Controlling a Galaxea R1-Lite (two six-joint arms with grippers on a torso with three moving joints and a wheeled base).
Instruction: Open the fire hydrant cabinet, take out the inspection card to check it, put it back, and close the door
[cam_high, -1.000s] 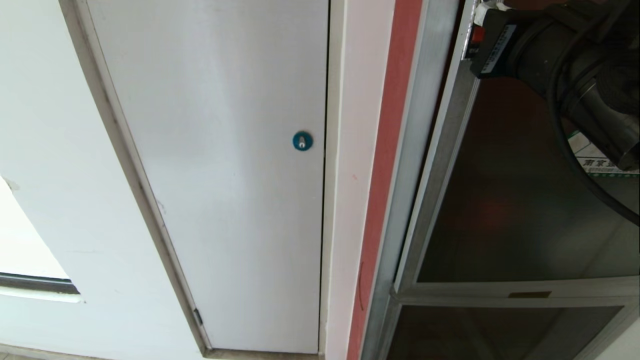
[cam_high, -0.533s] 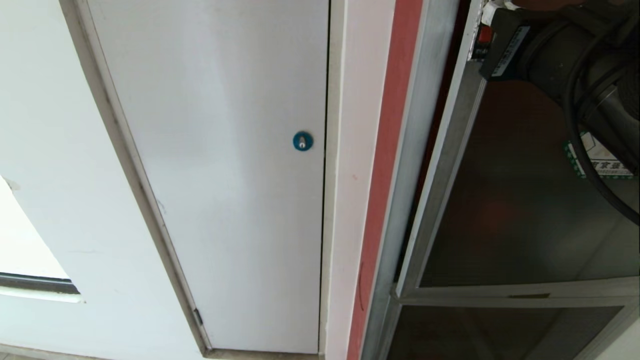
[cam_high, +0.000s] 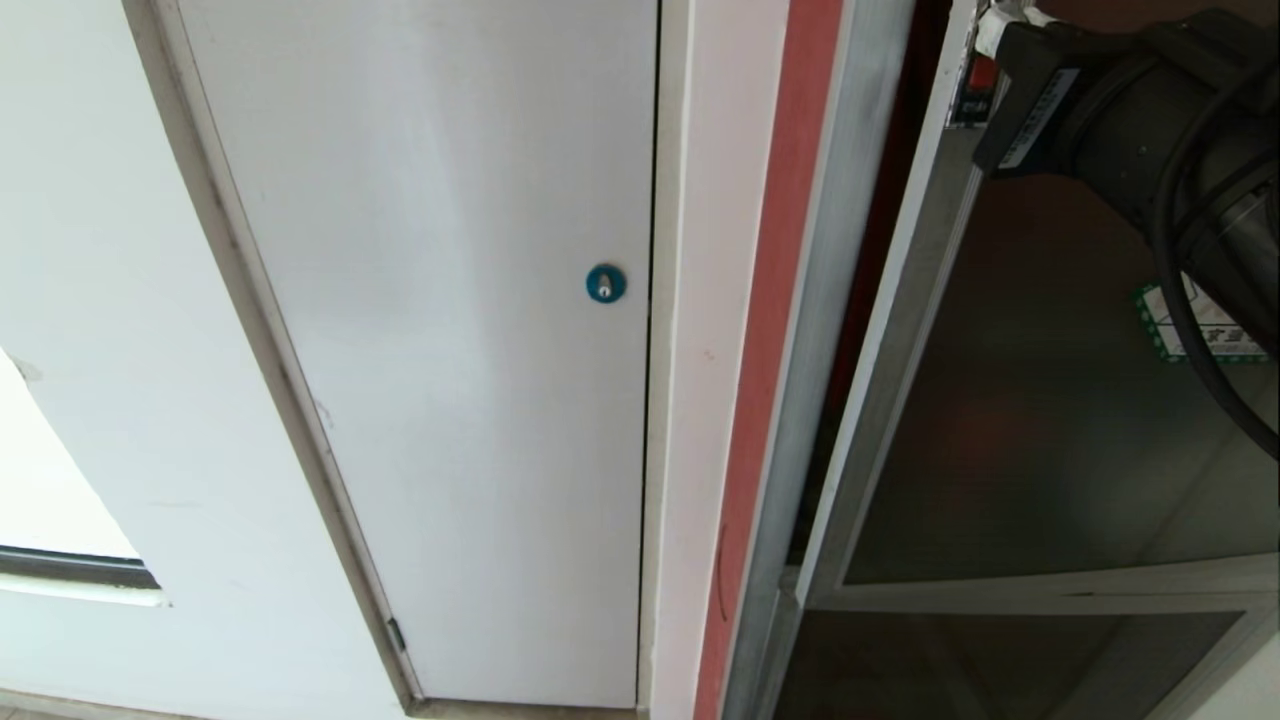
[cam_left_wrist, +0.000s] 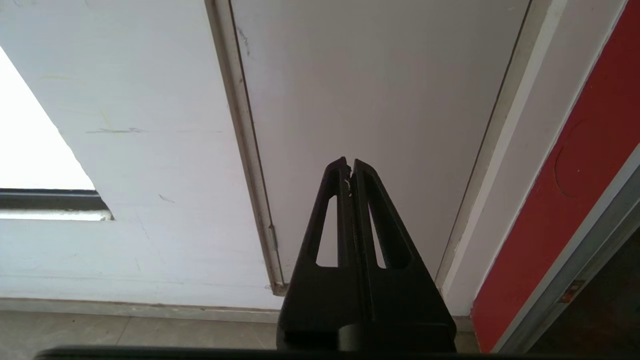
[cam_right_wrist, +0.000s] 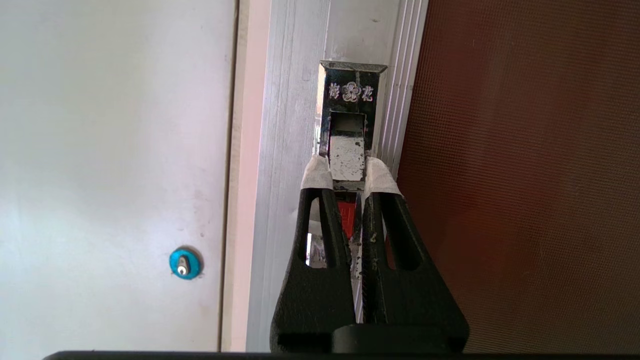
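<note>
The fire hydrant cabinet's silver frame (cam_high: 848, 200) stands at the right, with a dark red gap (cam_high: 880, 180) showing between it and the door (cam_high: 1020, 420). The door is a tinted glass panel in an aluminium frame, standing slightly ajar. It carries a green-bordered sticker (cam_high: 1160, 325). My right gripper (cam_high: 990, 25) (cam_right_wrist: 346, 170) is at the door's free edge, shut on the latch (cam_right_wrist: 350, 100), its taped fingertips (cam_right_wrist: 316, 172) on either side of the metal pull. My left gripper (cam_left_wrist: 349, 162) hangs shut and empty, low before the white panel. The inspection card is hidden.
A white panel with a round blue lock (cam_high: 605, 283) fills the middle, and a red wall strip (cam_high: 775, 300) runs beside the cabinet frame. Below the door sits a smaller dark glass panel (cam_high: 1000, 665). The floor (cam_left_wrist: 125, 330) starts just under the wall.
The door's free edge has swung outward, widening the dark gap at the cabinet frame. My right gripper has moved right with it, still on the latch. The sticker shows more.
</note>
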